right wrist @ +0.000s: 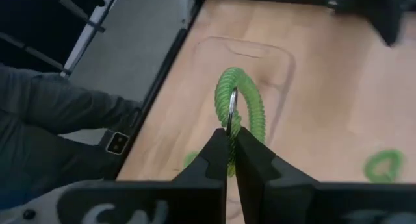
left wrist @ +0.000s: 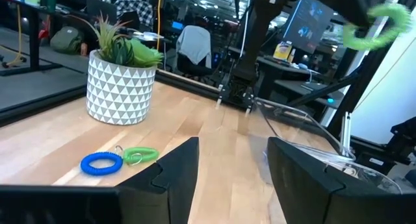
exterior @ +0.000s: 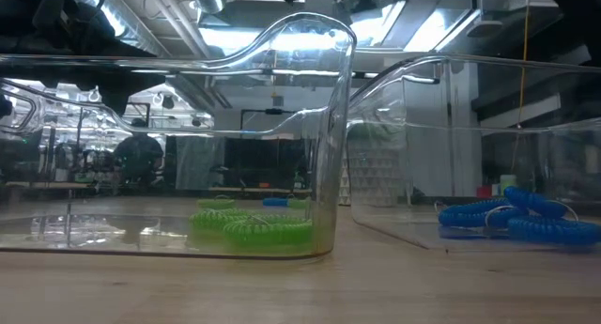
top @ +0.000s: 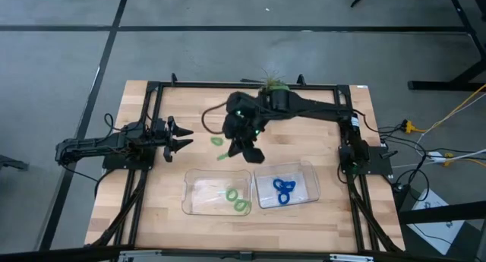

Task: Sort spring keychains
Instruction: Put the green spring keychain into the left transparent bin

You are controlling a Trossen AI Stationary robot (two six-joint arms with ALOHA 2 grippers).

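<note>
Held item: one light green spring keychain (right wrist: 242, 104), pinched at its ring by the right end effector (right wrist: 230, 160), whose fingers are closed narrow on it; it hangs free above the counter (top: 152, 216), just far of the left clear tray (top: 199, 203).
Reason for hold: judged a carry toward the green tray; gripping the ring lets the coil dangle clear of the fingers for a clean drop.
Left clear tray, contents: two light green keychains (top: 237, 200) counted from above, lying toward its right end; the low view shows them overlapping against the tray wall.
Right clear tray (top: 311, 182), contents: blue keychains (top: 285, 190) bunched together, about three, exact count unclear because the coils overlap.
Reason for trays: one colour to each, side by side at the near middle of the counter, touching or almost so.
Unsorted stock: two green keychains (left wrist: 140, 155) and one blue keychain (left wrist: 101, 163) lying close to each other on the counter, near the potted plant (left wrist: 120, 73); from above only green shows clearly, left of the right arm.
Left end effector (left wrist: 231, 160): fingers part open, holding nothing, waiting at the left side of the counter, well apart from the trays.
Progress, judged: mostly sorted; the held green one and three loose ones left.
</note>
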